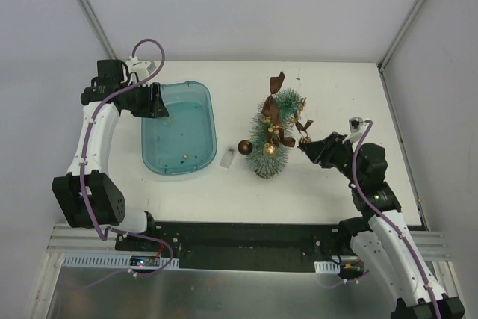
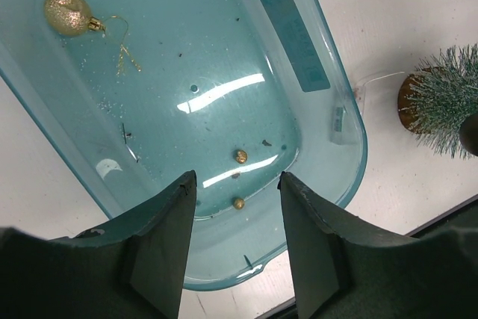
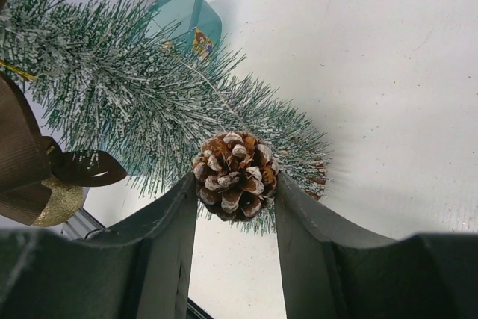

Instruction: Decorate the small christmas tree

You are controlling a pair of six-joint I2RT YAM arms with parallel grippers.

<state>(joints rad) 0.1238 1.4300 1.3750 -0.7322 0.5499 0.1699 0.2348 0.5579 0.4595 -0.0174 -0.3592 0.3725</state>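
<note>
The small frosted-green christmas tree (image 1: 271, 137) stands right of the teal tray (image 1: 208, 132), with brown ribbon bows (image 1: 277, 84) and gold balls on it; its bristles cover the upper left and middle of the right wrist view (image 3: 127, 80). A dark brown ball (image 1: 244, 146) hangs at its left side. My right gripper (image 1: 304, 144) is shut on a frosted pinecone (image 3: 234, 175) and holds it against the tree's right side. My left gripper (image 1: 162, 100) is open and empty over the tray's far left rim. The tray holds a gold glitter ball (image 2: 69, 13) and two small gold beads (image 2: 240, 157).
A small clear plastic piece (image 1: 228, 158) lies on the white table between tray and tree. The black mounting rail (image 1: 239, 244) runs along the near edge. Grey walls enclose the table at the back and sides.
</note>
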